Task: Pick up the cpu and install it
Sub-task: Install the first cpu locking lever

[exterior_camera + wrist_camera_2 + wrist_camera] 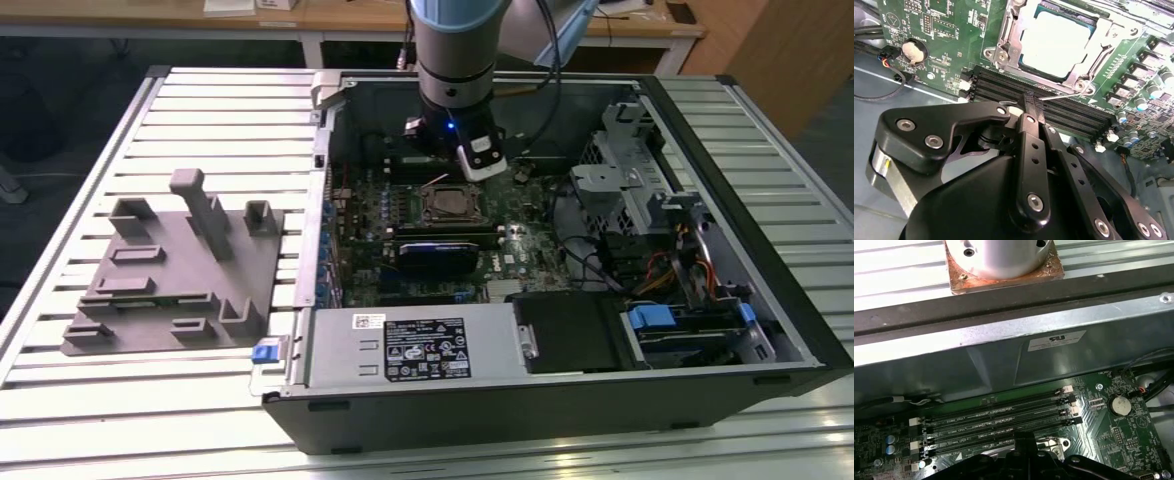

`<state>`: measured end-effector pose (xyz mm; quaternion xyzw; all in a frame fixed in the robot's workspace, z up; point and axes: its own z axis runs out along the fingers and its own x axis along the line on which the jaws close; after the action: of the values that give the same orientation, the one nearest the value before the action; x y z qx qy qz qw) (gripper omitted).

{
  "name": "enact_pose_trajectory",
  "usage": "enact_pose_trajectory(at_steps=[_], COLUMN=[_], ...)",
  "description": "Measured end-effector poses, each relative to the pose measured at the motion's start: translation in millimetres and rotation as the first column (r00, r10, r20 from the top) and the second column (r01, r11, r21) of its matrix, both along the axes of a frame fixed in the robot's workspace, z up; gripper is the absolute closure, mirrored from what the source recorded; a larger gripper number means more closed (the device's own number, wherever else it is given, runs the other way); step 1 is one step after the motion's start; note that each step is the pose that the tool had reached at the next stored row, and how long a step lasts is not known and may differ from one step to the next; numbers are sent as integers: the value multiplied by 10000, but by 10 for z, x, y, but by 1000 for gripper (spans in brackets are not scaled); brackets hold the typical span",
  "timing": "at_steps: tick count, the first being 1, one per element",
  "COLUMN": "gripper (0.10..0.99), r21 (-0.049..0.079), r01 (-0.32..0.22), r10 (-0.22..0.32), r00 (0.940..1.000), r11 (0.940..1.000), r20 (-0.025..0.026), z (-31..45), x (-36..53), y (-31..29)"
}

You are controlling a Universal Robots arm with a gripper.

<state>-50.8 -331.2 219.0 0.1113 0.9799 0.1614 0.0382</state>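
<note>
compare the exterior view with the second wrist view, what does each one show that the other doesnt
Exterior view alone: the grey plastic fixture on the slatted table, the drive cage and the whole open computer case. Second wrist view alone: the coin cell battery and the gripper, shut, above the memory slots. Both: the cpu seated in the socket.

silvery cpu (1054, 42), green motherboard (944, 45), black gripper (1030, 102).

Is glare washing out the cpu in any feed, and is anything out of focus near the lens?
In the second wrist view the cpu top is blown out to near white by glare, while the gripper linkage up close looks sharp. In the exterior view the cpu reads dull, without glare. In the first wrist view the silver metal cylinder shines brightly.
</note>
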Motion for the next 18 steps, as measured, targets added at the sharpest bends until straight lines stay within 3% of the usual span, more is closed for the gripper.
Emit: enact_pose_trajectory(at_steps=[3,8,10,18], gripper=[980,980,980,980], r21=[3,2,2,-20], r01=[-2,9,12,71], r10=[2,-9,-12,-70], r00=[10000,9993,9989,9980], r11=[10000,10000,10000,10000], r20=[26,379,474,622], z=[-7,-32,-40,-78], x=[1,-2,-2,-28], y=[1,1,1,15])
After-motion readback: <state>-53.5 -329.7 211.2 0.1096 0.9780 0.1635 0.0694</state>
